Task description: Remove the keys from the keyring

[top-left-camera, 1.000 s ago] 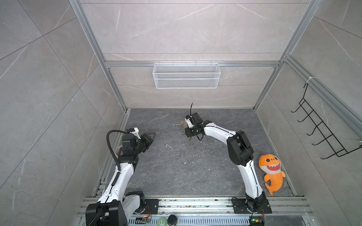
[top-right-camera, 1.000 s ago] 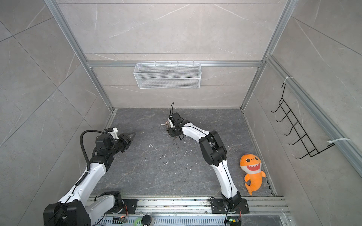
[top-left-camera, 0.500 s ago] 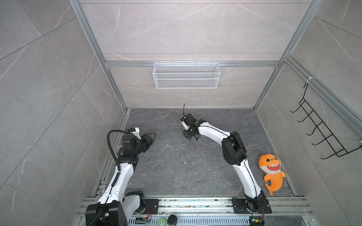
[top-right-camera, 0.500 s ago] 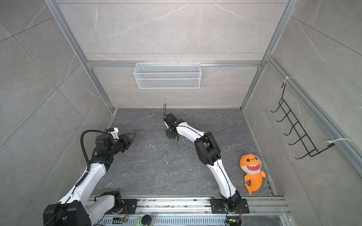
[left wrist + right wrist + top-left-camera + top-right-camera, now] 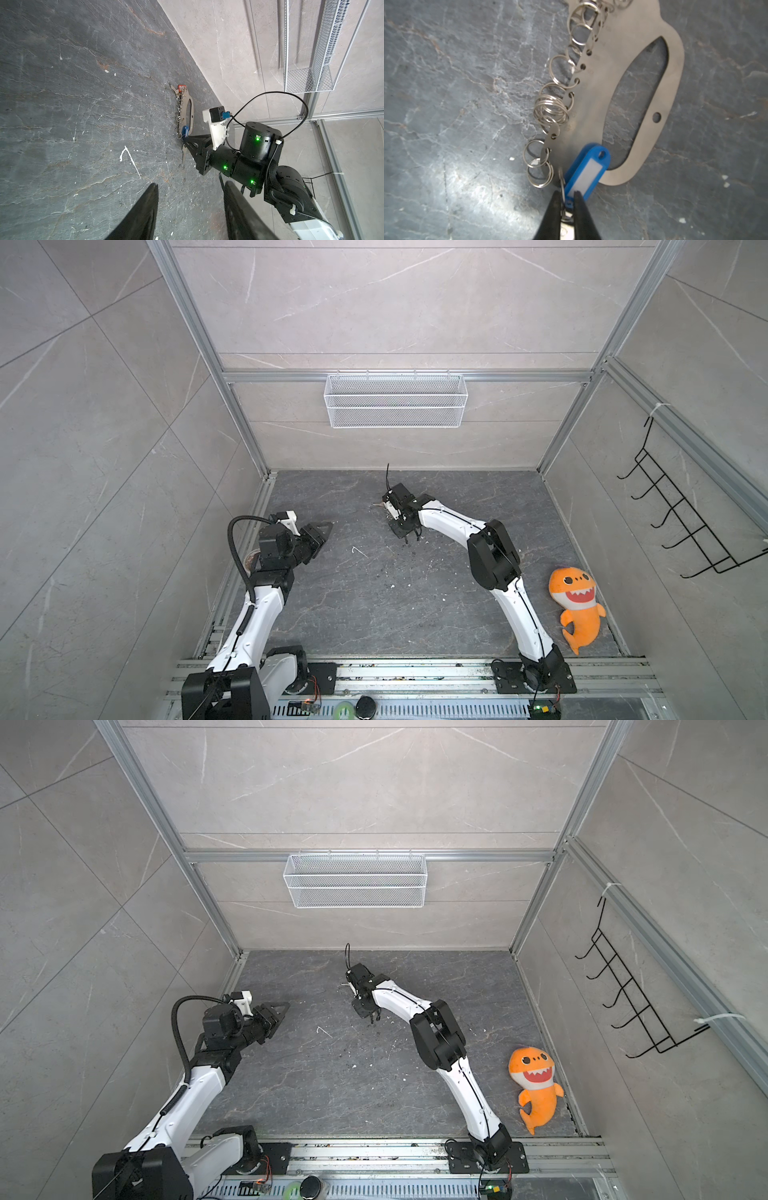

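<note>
Blue-bodied key (image 5: pixel 586 170) pinched at its ring end by right gripper (image 5: pixel 566 194), jaws nearly together; it lies across the keyring (image 5: pixel 602 83) plate. Red key (image 5: pixel 182 86) sits at the opposite end. Left gripper (image 5: pixel 190 187) half open, empty, well apart. Judged: no key off yet.

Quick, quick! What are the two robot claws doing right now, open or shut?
Left gripper: open, holding nothing.
Right gripper: shut on the blue key, at its ring end.

Plush shark (image 5: pixel 575 605) lies on floor (image 5: pixel 374 614); wire basket (image 5: pixel 395 402) hangs.
</note>
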Available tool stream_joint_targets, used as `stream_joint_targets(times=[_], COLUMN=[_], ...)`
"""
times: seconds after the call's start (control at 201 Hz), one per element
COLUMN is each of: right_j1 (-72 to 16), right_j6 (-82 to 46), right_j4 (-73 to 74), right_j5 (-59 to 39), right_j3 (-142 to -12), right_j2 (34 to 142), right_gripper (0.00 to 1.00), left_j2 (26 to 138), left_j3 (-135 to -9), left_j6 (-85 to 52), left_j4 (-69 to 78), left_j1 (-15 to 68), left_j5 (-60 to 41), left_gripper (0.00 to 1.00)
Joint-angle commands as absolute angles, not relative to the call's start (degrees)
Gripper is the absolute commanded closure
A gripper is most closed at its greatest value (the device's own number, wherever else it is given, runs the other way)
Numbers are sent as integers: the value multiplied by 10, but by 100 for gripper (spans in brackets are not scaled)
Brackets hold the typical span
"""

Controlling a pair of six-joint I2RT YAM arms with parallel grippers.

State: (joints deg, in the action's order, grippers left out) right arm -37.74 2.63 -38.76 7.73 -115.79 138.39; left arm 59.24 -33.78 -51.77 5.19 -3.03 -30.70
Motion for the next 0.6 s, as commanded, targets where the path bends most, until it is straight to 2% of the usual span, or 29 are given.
stream_joint_targets(times=[0.0,0.149,0.418,0.593], right_j1=[-385,-386,-392,-418], right_j6=[33,20,-33,-63], right_j4=[-379,-348,-248,-203], right_j5=[77,76,52,54], right_j3=[-1136,-1076,-861,-724], right_j2=[1371,1332,1181,1092], right_gripper=[92,100,100,100], left_j2=[595,593,580,573], left_j3=[-343,-342,-316,-306], left_j6=[-509,-510,-526,-528], left_j4=[72,75,100,110], left_j1=[-30,-27,-12,2], left_j5=[-328,-328,-326,-318], left_gripper=[47,46,43,37])
